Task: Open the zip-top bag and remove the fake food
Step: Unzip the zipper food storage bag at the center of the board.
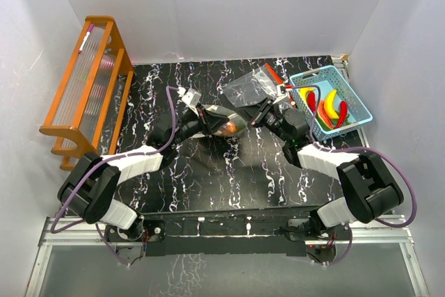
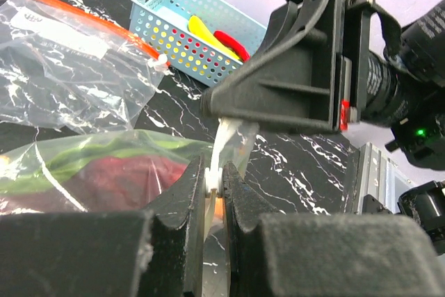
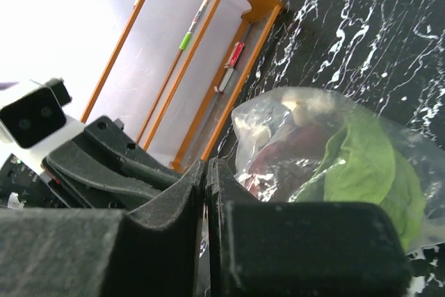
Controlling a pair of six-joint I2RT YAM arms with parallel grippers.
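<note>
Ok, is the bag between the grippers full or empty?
Full: green and dark red food shows through the zip-top bag; its zip, cannot tell.

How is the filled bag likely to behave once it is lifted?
Probably floppy: the filled bag is thin creased film. It would likely sag, since the green leaf and dark red piece bulge inside. The glossy film may slip.

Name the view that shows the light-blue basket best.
Top external: nearly the whole basket shows from above, with yellow and red toy pieces inside. Left wrist gives only its perforated side wall and part of the contents. Right wrist misses it.
</note>
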